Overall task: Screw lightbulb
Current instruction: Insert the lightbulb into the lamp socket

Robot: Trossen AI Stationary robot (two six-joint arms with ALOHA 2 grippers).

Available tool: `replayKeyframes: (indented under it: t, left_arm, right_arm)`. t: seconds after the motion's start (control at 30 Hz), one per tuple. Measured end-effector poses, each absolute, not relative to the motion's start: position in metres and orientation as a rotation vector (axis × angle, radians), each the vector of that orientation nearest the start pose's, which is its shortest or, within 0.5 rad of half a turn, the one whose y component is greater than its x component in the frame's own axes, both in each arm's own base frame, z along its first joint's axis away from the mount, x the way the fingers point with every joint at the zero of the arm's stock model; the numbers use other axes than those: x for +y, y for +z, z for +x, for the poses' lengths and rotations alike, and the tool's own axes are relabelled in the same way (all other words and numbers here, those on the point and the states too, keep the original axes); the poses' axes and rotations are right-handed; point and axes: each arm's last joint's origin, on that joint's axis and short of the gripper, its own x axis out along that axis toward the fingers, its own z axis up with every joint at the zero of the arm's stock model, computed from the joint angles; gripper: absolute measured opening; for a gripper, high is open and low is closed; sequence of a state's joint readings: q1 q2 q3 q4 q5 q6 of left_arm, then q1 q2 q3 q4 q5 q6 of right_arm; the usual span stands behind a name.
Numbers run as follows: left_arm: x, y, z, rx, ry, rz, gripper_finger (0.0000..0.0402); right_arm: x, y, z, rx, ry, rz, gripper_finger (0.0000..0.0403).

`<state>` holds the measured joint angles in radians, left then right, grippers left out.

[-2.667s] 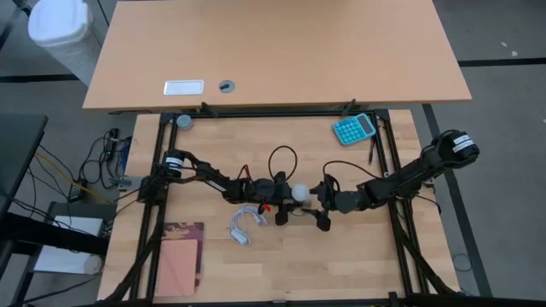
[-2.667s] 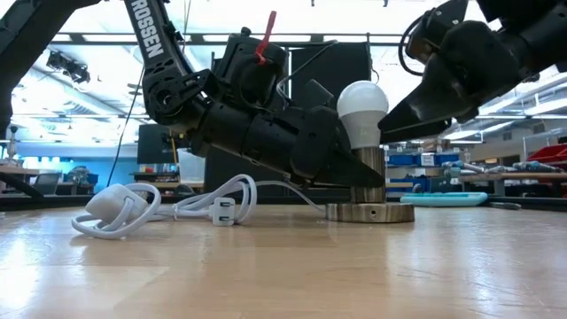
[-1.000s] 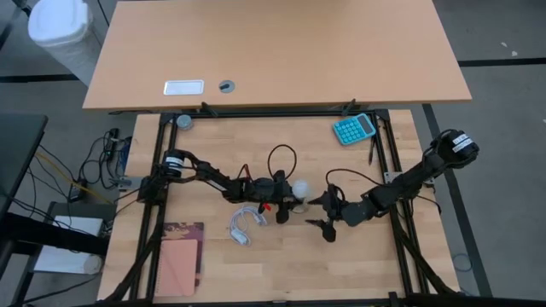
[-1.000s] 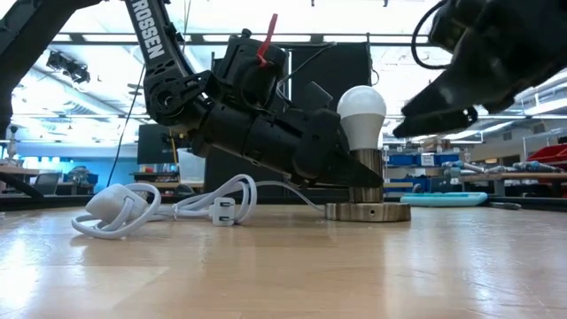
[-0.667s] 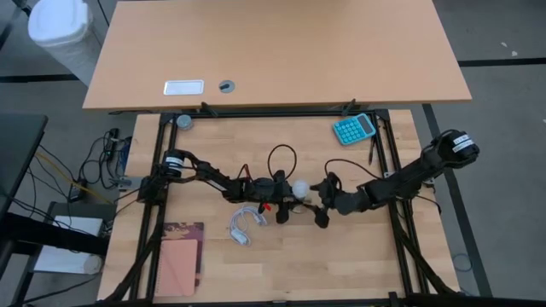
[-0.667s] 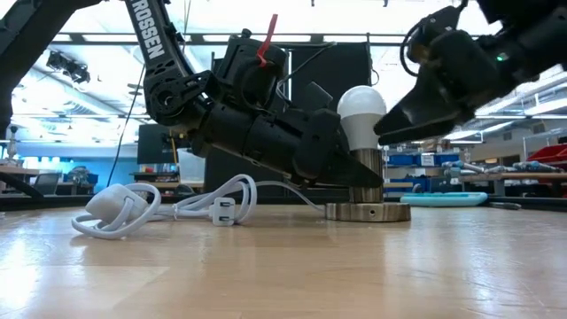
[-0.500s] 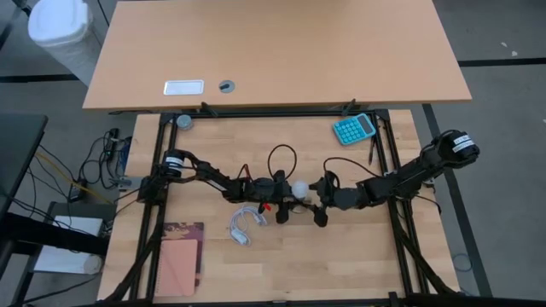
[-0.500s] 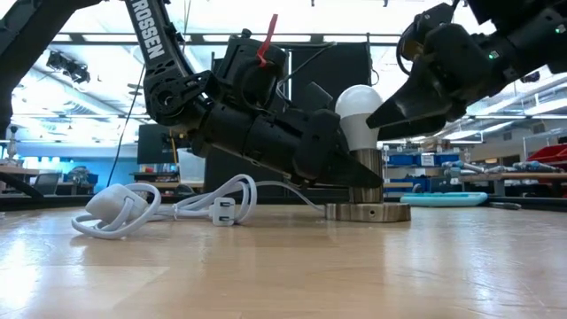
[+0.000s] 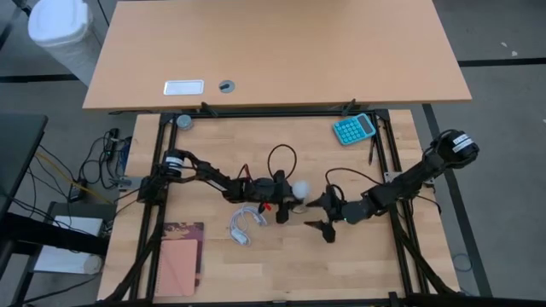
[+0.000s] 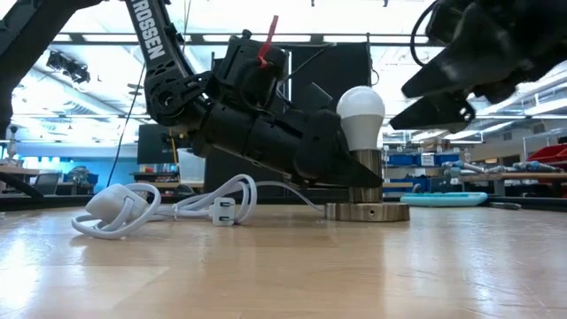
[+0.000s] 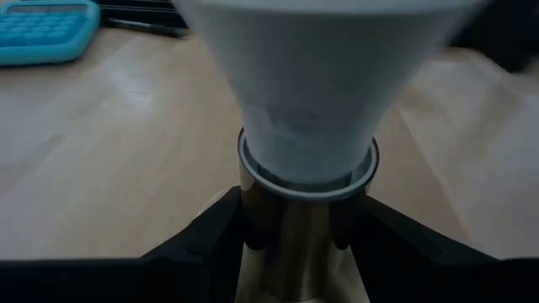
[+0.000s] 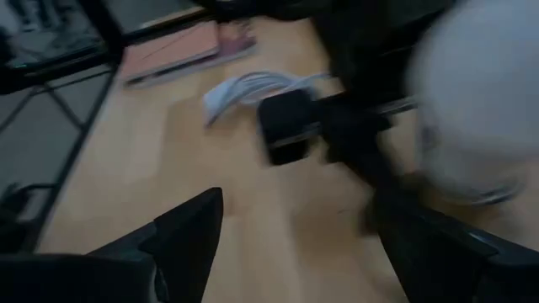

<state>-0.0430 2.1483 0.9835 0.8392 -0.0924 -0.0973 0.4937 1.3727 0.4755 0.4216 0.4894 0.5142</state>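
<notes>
2 tools: left (image 10: 359, 173) pinching socket (image 10: 366, 179) under lightbulb (image 10: 361, 115); right (image 9: 320, 213) spread, empty.

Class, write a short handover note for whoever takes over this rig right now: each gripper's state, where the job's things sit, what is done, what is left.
Left gripper: shut on the metal socket, steadying it on the table.
Right gripper: open, off to one side of the lightbulb, not touching it.
Lightbulb: upright in the socket, its white cord coiled on the table beside it.
Done: bulb seated in the socket.
Left: how far it is threaded cannot be seen; regrip the globe and probably keep turning.
</notes>
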Motion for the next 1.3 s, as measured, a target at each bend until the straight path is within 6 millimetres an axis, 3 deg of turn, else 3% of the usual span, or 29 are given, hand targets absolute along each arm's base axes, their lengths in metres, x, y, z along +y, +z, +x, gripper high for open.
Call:
replayKeyframes:
  t: [0.17,0.33,0.57,0.8,1.3]
  left_arm:
    - [-0.015,0.092,0.407,0.322,0.074,-0.071,0.019]
    - [-0.015,0.092,0.407,0.323,0.07,-0.07,0.019]
    - [-0.015,0.092,0.407,0.323,0.062,-0.07,0.0191]
    - [-0.016,0.092,0.407,0.323,0.062,-0.075,0.019]
    - [-0.015,0.092,0.407,0.321,0.081,-0.078,0.019]
  right_arm:
    - [0.109,0.163,0.222,0.393,-0.215,0.22,0.0305]
    - [0.092,0.158,0.225,0.426,-0.338,0.153,0.0305]
    - [0.073,0.16,0.236,0.441,-0.3,0.131,0.0305]
    - [0.07,0.163,0.239,0.423,-0.262,0.139,0.0305]
    - [0.113,0.169,0.225,0.356,-0.134,0.265,0.0305]
